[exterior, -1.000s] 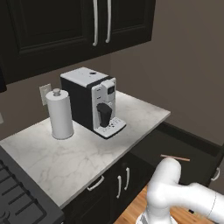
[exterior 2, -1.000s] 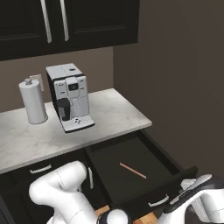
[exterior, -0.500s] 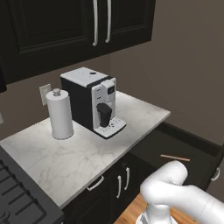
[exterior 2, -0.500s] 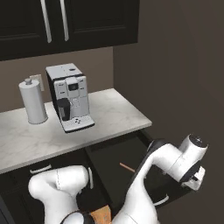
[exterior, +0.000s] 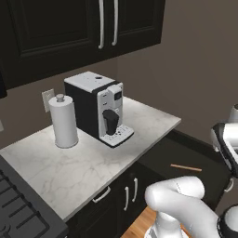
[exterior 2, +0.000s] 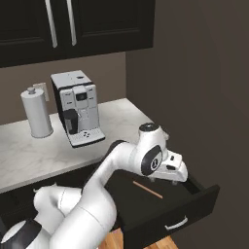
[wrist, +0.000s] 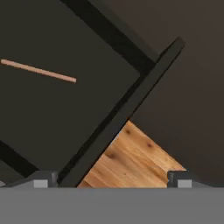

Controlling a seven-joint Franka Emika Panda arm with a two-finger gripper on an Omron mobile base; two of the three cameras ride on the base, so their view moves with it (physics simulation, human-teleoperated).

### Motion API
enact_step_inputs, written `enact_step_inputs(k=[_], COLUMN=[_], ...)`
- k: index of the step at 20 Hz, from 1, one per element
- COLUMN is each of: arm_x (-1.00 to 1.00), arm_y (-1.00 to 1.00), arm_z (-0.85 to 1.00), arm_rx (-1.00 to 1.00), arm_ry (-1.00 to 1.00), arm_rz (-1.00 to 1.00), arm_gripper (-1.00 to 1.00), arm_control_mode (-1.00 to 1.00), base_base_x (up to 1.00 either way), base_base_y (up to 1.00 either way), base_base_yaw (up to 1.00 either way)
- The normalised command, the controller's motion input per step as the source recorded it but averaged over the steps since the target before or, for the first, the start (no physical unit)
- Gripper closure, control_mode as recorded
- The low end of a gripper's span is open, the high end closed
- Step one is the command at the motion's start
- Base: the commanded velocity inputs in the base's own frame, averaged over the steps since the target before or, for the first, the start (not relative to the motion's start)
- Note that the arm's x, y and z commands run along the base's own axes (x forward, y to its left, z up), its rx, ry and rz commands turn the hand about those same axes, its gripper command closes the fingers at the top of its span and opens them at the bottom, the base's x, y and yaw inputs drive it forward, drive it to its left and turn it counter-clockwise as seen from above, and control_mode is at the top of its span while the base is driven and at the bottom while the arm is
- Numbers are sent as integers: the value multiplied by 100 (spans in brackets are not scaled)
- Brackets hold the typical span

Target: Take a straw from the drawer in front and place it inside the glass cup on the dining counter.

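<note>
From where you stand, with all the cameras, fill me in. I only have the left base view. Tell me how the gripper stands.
Observer: The gripper is open, holding nothing.
Operator: Say where it is.
Observer: Above the drawer, near the front right corner; the hand view looks down on the drawer's front edge and the wood floor.
Operator: Place the straw for me.
Observer: The straw lies flat on the drawer floor, apart from the gripper.

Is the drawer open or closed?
Open. The drawer sticks out from under the counter, and the straw lies flat on its bottom.
</note>
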Motion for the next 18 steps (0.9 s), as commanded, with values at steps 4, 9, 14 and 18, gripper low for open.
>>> enact_step_inputs(k=[4,9,14,18], arm_x=[51,55,36,35], arm_y=[4,0,0,12], arm_z=[1,-1,0,-29], arm_rx=[-13,0,23,22], arm_ry=[30,20,2,0], arm_rz=[21,25,31,36], arm_gripper=[-100,-100,-100,-100], arm_control_mode=[-100,-100,-100,-100], base_base_x=[0,0,0,0], base_base_y=[0,0,0,0], base_base_yaw=[0,0,0,0])
